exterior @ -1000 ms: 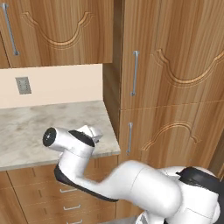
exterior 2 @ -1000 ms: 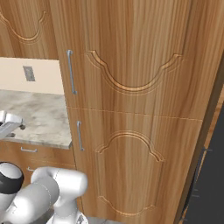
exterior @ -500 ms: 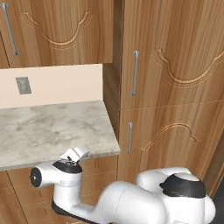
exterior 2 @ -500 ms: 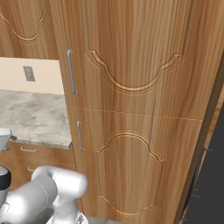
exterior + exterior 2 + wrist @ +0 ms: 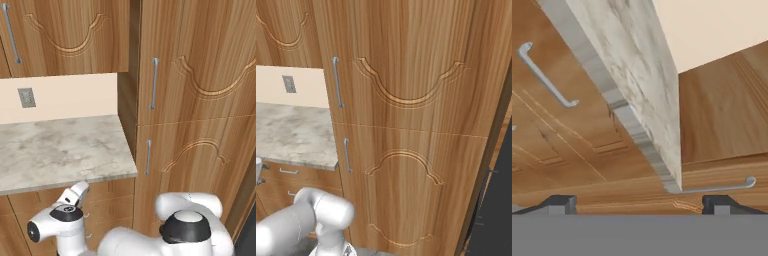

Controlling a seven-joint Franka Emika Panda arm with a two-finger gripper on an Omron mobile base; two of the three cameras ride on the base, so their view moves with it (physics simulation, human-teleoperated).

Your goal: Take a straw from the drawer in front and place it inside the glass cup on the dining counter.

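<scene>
1. While the arm works low under the kitchen worktop (image 5: pixel 60 150), the hand sits just below the stone edge, facing the drawer fronts (image 5: pixel 107 200).
2. Gripper (image 5: pixel 639 202): jaws spread wide apart, nothing between them. Both dark tips rise at the bottom of the hand view.
3. Hand view is rolled, so the worktop edge (image 5: pixel 619 107) runs diagonally. A silver bar handle (image 5: pixel 543 75) crosses the upper left on brown wood. A second handle (image 5: pixel 712 187) lies just above the right tip.
4. Drawer: shut, by my reading. Cannot tell which front is the task's own.
5. Straw: presumably inside the closed drawer, so the handle comes first.
6. Key relation: the upper-left handle lies up and left of the jaws, well apart, its long axis slanting across the view. My judgement: the hand must shift toward it and turn so the tips straddle the bar crosswise.
7. Cup and dining counter: elsewhere.
</scene>
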